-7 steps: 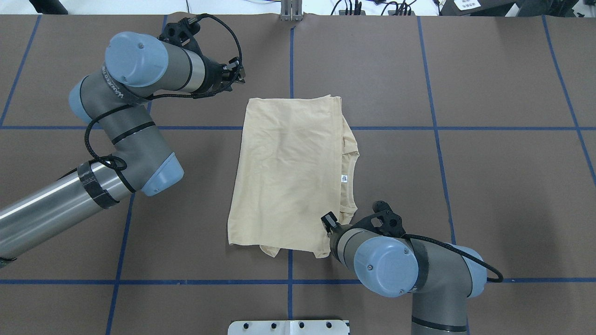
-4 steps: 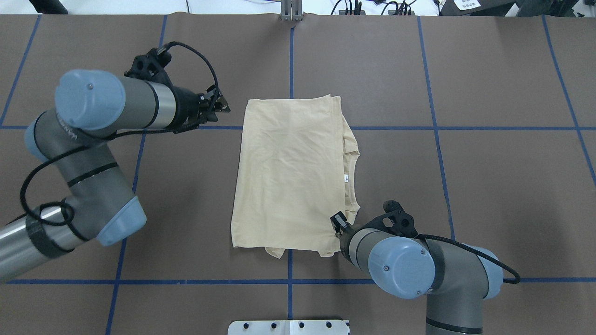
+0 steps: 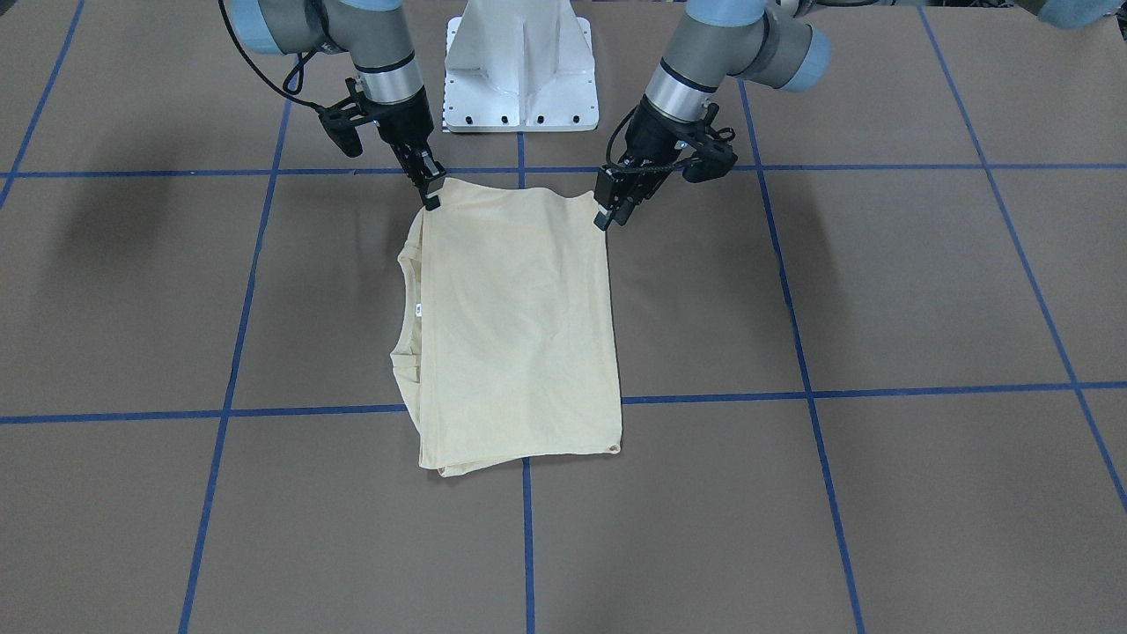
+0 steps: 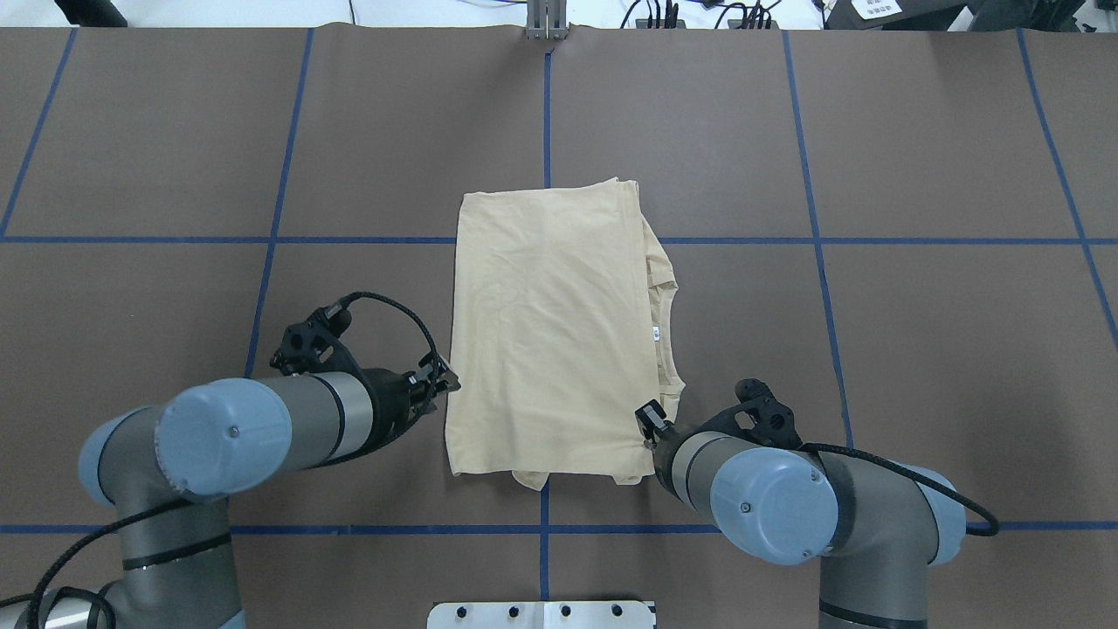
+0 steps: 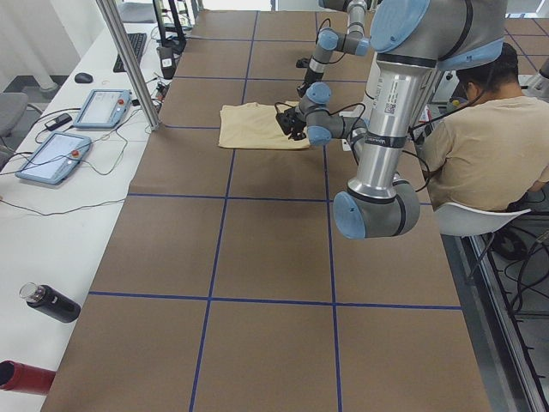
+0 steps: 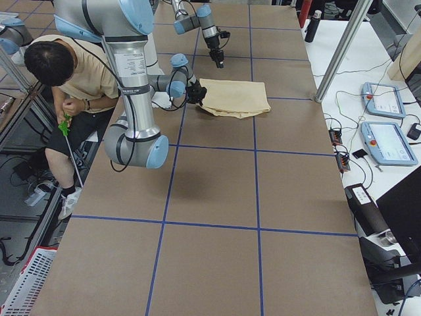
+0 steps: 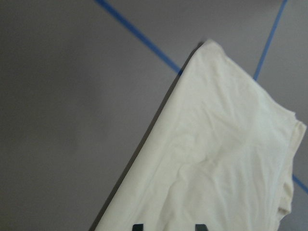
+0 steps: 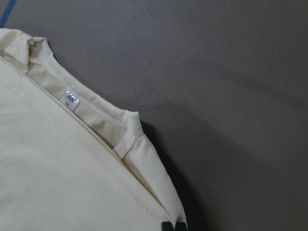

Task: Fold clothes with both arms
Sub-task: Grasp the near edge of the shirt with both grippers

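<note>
Left hand (image 3: 604,216) is spread open right at the near left corner of the folded cream shirt (image 4: 550,332), nothing gripped yet. Its wrist view shows cloth between the two tips. Right hand (image 3: 431,195) looks pinched shut on the near right corner, beside the ribbed neckline (image 8: 103,114). Shirt lies flat mid-surface (image 4: 873,349) as a stacked rectangle.

My worry: left closes on only the top layer, or slips off the edge, and a lift then peels the stack apart or drags it crooked. That loose flap (image 4: 527,476) poking out the near edge could flop free too.

Writing-wise, just a small white tag (image 8: 72,100) at the neck, print too tiny to read.
</note>
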You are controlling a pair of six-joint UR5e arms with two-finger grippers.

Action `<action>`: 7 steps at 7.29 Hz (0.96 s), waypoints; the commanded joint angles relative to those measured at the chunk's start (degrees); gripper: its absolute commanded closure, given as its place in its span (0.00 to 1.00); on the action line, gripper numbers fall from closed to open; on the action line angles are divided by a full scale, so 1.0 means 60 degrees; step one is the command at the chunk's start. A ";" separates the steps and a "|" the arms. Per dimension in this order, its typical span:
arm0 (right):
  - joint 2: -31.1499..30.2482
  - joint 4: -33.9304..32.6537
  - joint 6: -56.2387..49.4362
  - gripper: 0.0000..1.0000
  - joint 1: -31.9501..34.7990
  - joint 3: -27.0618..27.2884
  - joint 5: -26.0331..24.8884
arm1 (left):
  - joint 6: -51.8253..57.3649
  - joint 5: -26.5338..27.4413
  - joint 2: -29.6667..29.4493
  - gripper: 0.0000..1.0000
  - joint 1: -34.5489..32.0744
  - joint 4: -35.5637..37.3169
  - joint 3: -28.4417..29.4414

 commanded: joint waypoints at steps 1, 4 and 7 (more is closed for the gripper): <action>0.0007 0.0000 0.0000 1.00 -0.0012 0.0019 0.0000 | -0.0679 0.0312 0.0028 0.50 0.0976 0.0705 -0.0010; -0.0008 0.0000 0.0000 1.00 -0.0012 0.0004 0.0000 | -0.0682 0.0372 -0.0030 0.51 0.1111 0.0722 0.0122; -0.0008 0.0000 0.0000 1.00 -0.0012 0.0004 0.0000 | -0.0696 0.0386 -0.0060 0.56 0.1140 0.0708 0.0122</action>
